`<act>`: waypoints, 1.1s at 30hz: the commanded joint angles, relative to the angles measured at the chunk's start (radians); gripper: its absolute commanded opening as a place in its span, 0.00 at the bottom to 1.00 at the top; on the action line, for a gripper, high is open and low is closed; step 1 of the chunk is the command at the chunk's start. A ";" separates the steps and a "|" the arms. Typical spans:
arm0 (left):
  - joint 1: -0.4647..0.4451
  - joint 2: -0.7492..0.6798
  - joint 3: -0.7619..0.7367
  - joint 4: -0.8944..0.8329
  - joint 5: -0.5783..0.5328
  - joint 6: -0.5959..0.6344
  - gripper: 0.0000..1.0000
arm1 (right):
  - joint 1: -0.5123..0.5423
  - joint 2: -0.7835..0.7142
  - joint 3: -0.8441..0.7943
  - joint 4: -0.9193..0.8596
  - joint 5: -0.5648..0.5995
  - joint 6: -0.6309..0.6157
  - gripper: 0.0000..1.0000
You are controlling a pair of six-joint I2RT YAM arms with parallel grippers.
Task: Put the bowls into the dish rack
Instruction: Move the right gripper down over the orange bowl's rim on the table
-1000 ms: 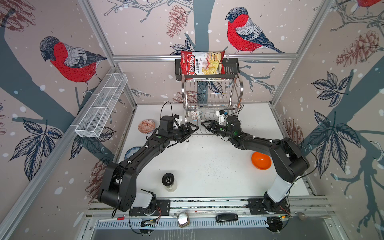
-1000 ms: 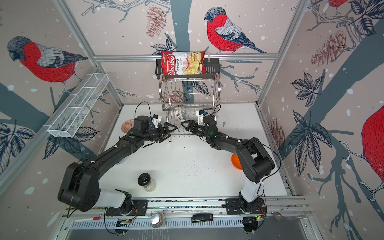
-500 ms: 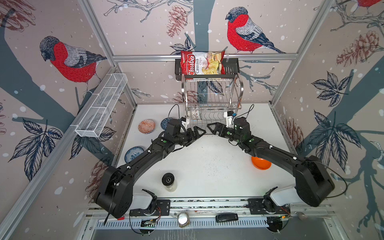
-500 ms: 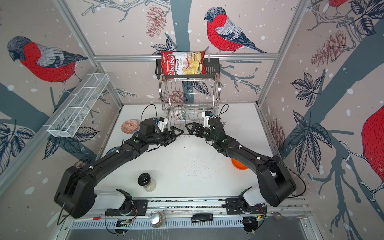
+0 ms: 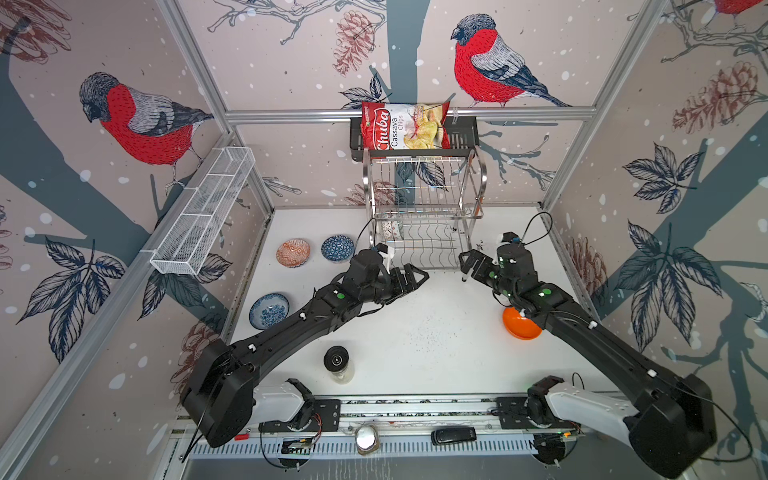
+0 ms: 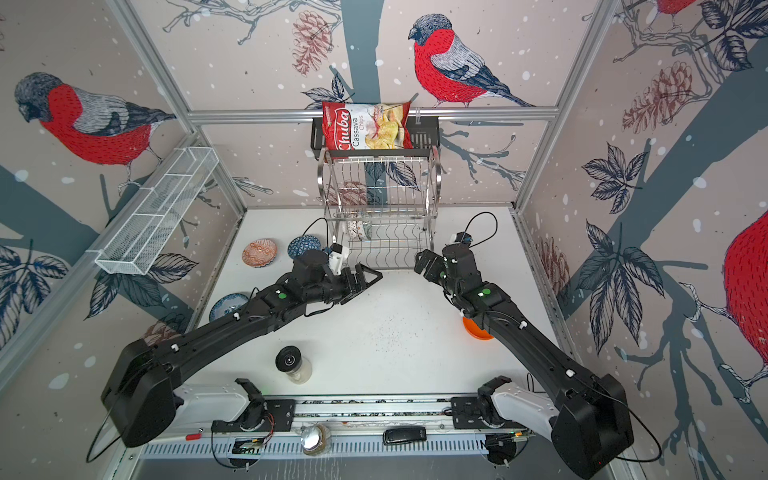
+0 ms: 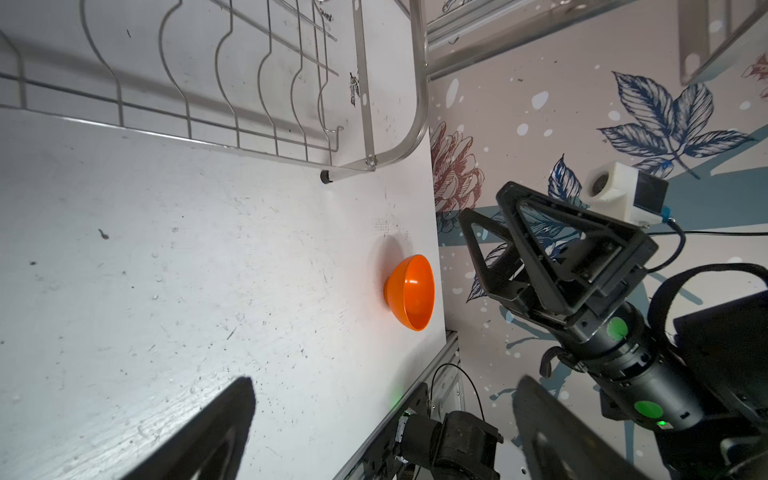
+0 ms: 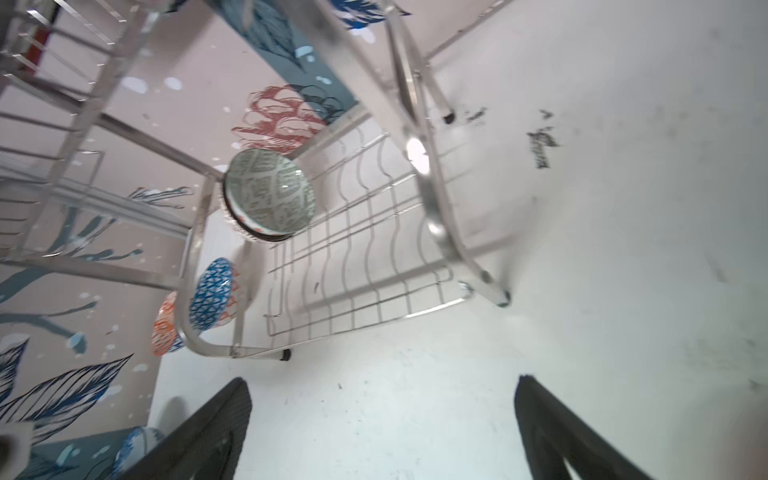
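Bowls are split. A grey-green patterned bowl [image 8: 269,195] stands on edge in the lower tier of the shiny steel wire dish rack [image 5: 424,208], and a plain orange bowl [image 5: 519,330] sits on the white table [image 5: 415,332] beneath your right forearm. Your left end effector [image 5: 415,276] and right end effector [image 5: 469,266] hover before the rack, facing each other, jaws apart and empty.

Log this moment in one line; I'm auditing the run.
left gripper: open, empty | right gripper: open, empty | dish rack: grey-green bowl in lower tier | orange bowl: on table
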State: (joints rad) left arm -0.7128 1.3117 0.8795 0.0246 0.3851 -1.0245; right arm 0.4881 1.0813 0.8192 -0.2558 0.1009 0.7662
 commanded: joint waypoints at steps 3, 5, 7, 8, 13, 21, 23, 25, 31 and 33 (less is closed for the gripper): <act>-0.078 0.073 0.044 0.076 -0.035 -0.022 0.97 | -0.092 -0.127 -0.086 -0.203 0.041 0.040 1.00; -0.106 0.102 0.052 0.101 -0.036 -0.030 0.97 | -0.142 -0.184 -0.131 -0.233 0.030 0.055 1.00; -0.132 0.132 0.062 0.124 -0.033 -0.036 0.97 | -0.200 -0.239 -0.168 -0.271 0.027 0.066 1.00; -0.143 0.145 0.067 0.132 -0.032 -0.037 0.97 | -0.227 -0.258 -0.180 -0.295 0.030 0.069 1.00; -0.190 0.199 0.089 0.161 -0.024 -0.042 0.97 | -0.391 -0.310 -0.225 -0.395 0.031 0.039 0.99; -0.200 0.240 0.105 0.189 -0.002 -0.047 0.97 | -0.514 -0.284 -0.243 -0.446 0.038 0.069 1.00; -0.200 0.249 0.112 0.182 0.002 -0.039 0.97 | -0.528 -0.271 -0.261 -0.434 0.016 0.080 1.00; -0.200 0.255 0.113 0.183 0.005 -0.040 0.97 | -0.528 -0.265 -0.274 -0.410 -0.021 0.079 0.91; -0.200 0.261 0.112 0.195 0.009 -0.044 0.97 | -0.528 -0.259 -0.332 -0.362 -0.085 0.110 0.73; -0.197 0.259 0.113 0.192 0.008 -0.040 0.97 | -0.528 -0.253 -0.351 -0.338 -0.101 0.113 0.68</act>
State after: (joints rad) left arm -0.9115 1.5726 0.9859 0.1757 0.3855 -1.0725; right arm -0.0395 0.8238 0.4835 -0.6350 0.0425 0.8635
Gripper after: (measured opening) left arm 0.973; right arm 0.693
